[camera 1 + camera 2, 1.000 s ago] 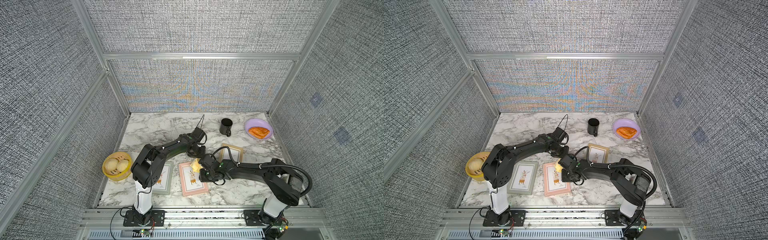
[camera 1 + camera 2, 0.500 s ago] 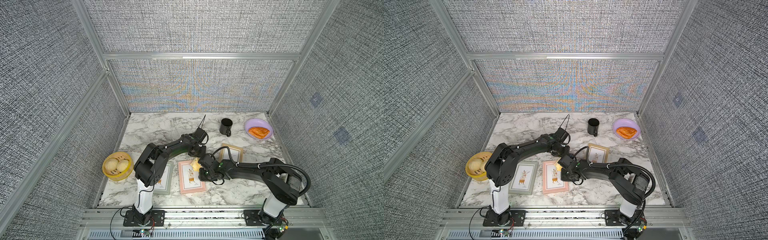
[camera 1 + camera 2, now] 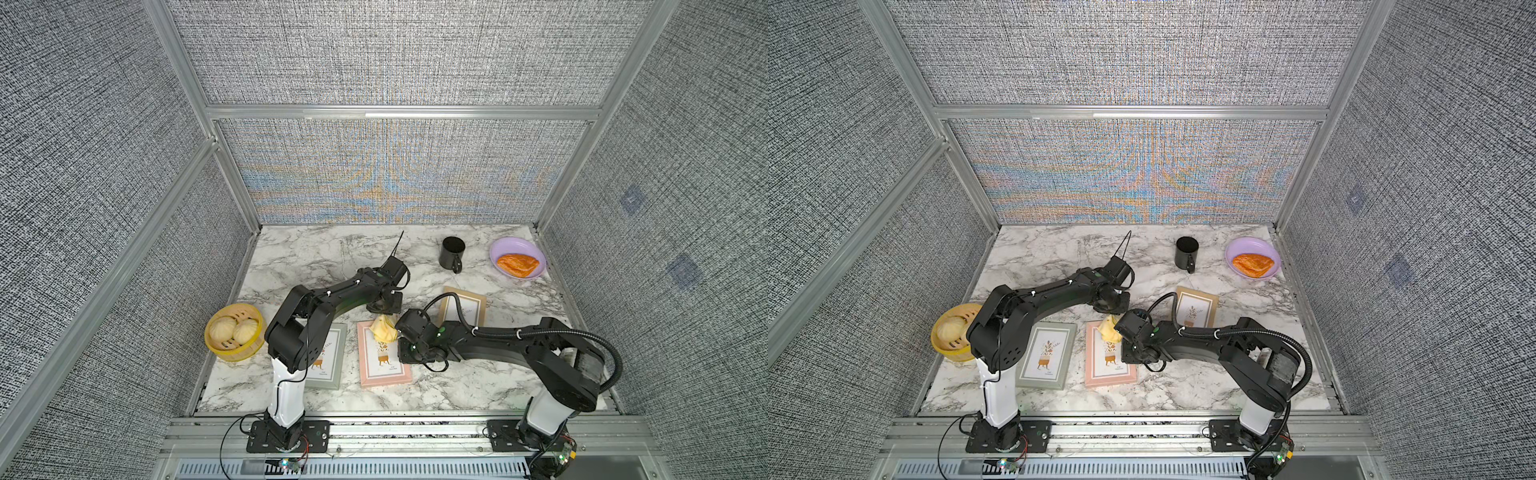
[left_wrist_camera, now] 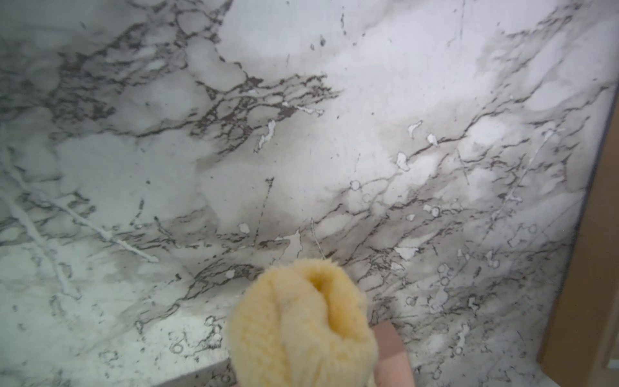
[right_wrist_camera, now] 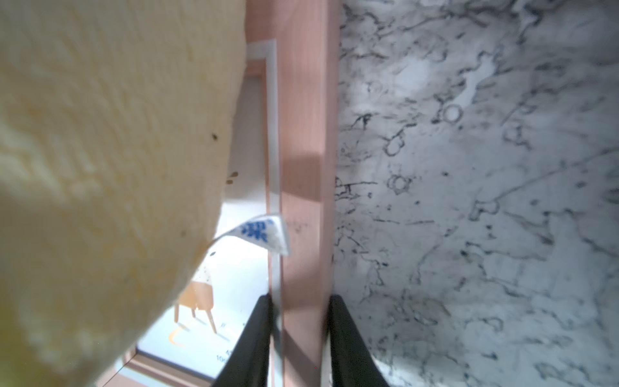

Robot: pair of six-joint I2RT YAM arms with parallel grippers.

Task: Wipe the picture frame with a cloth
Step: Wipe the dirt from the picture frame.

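White-grey marble-look table [image 3: 478, 386] carries six things directly. Left edge – round yellow woven basket [image 3: 237, 354] w/ buns [image 3: 232, 330]. Near front, side by side: grey-green rectangular picture frame [image 3: 330, 365] & pink rectangular picture frame [image 3: 384, 368]. Tan wooden picture frame [image 3: 473, 309] sits behind, to the right. Back right – black mug [image 3: 452, 253], lilac round plate [image 3: 505, 245].

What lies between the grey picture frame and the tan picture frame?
The pink picture frame, with the yellow cloth over its far end and the right gripper astride its edge; both top views show it.
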